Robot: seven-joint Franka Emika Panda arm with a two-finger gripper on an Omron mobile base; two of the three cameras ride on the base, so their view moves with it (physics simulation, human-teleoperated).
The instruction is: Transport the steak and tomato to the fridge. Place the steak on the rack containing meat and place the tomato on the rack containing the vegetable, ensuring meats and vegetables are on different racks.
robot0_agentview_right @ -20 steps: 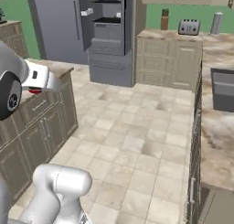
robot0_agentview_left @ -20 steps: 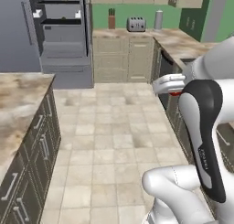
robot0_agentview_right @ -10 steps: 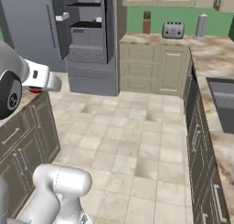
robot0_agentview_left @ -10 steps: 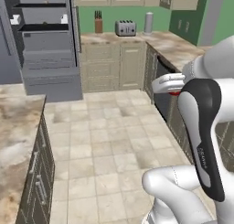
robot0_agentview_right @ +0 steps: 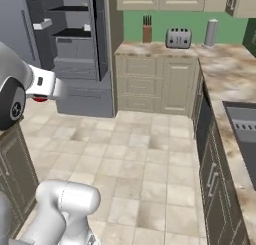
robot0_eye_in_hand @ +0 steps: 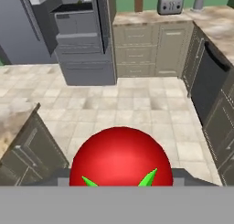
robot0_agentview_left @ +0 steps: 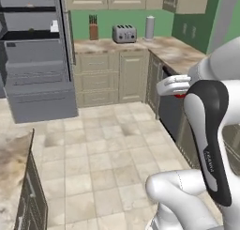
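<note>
The gripper (robot0_eye_in_hand: 121,184) is clamped on the tomato (robot0_eye_in_hand: 121,158), which sits right at the camera in the hand view, red and round, with green leaf tips showing at its lower edge. From the left base view a sliver of the tomato's red peeks out behind the white hand (robot0_agentview_left: 174,85), held up in the air above the tiled floor (robot0_agentview_left: 103,149). In the right base view the same red shows just under the hand (robot0_agentview_right: 45,87) at the left edge.

Left of the tomato in the hand view, the corner of a marbled counter (robot0_eye_in_hand: 13,122) with dark cabinet fronts lies nearest. Beyond it the floor runs back to the fridge (robot0_eye_in_hand: 77,40), whose door stands open, with shelves and drawers visible inside; what lies on the racks is too small to tell.

To the right, a dark dishwasher front (robot0_eye_in_hand: 208,81) sits under a side counter (robot0_eye_in_hand: 219,26) running toward the back wall. In the right base view a sink (robot0_agentview_right: 242,126) is set into this counter nearer the robot.

Farthest, on the back counter (robot0_agentview_right: 160,49) against the green wall, a knife block (robot0_agentview_right: 147,30), a toaster (robot0_agentview_right: 178,38) and a grey cylinder (robot0_agentview_right: 211,33) stand in a row, well apart, under beige cupboards.
</note>
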